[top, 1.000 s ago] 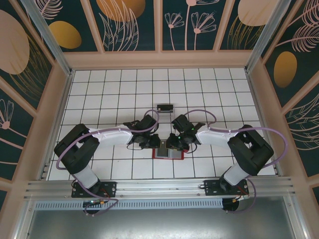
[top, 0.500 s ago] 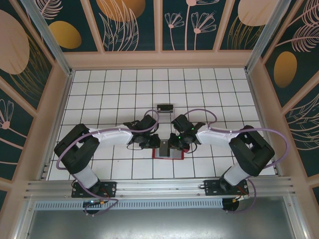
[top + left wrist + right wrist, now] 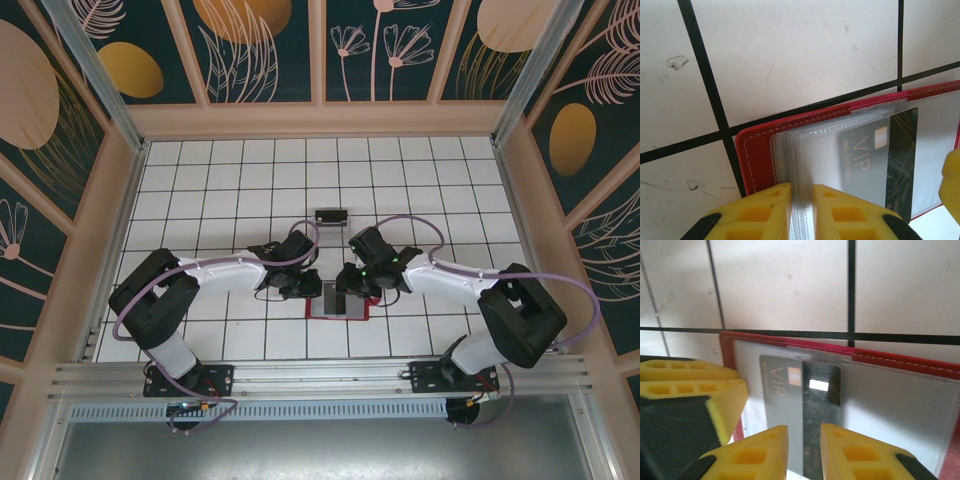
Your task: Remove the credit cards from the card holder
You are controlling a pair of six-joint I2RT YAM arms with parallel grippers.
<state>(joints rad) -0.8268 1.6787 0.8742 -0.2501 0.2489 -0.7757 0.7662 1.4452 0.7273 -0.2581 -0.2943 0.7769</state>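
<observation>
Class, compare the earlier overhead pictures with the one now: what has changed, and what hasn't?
The right arm's elbow swung out to the right; the right hand shifted slightly over the card holder. Left hand, card holder and the small dark object behind stayed put.

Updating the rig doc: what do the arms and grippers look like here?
The left arm and right arm have white links, bulky black joints and black base plates. A purple cable loops along each. A small green light shows near the right wrist. The left gripper and right gripper have blocky yellow fingers with rectangular moulded pockets.
</observation>
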